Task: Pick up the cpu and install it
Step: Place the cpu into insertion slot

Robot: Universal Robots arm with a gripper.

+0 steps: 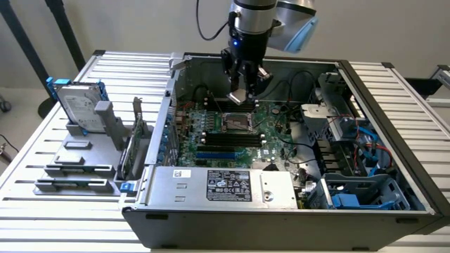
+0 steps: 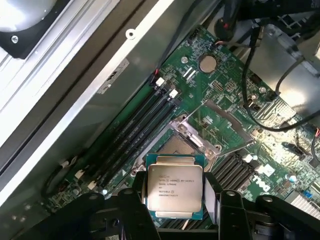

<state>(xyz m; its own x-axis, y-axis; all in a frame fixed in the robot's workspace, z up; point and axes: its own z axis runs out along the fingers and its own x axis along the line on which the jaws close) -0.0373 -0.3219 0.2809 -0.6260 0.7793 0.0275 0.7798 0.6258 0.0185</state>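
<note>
Poised inside the open computer case (image 1: 281, 229), the end effector (image 1: 240, 94) was pinching the cpu (image 1: 237, 97) by two opposite edges, its fingers (image 2: 136, 206) spread only as wide as the chip. In the wrist view I could read the cpu (image 2: 175, 186) from above, its shiny metal top and printed lettering facing the camera. It hung above the green motherboard (image 1: 274, 142), over the cpu socket (image 1: 237, 122) and not touching it. From the wrist camera the socket (image 2: 186, 142) lay just beyond the chip's edge, framed in metal, with black memory slots (image 2: 135, 135) running alongside. On the exterior view's left, well apart from the case, a hard drive (image 1: 79, 108) with blue rails stood upright in a grey holder (image 1: 77, 158) on the slatted worktop (image 1: 42, 211). A power supply (image 1: 225, 184) lay along the case's near edge.
</note>
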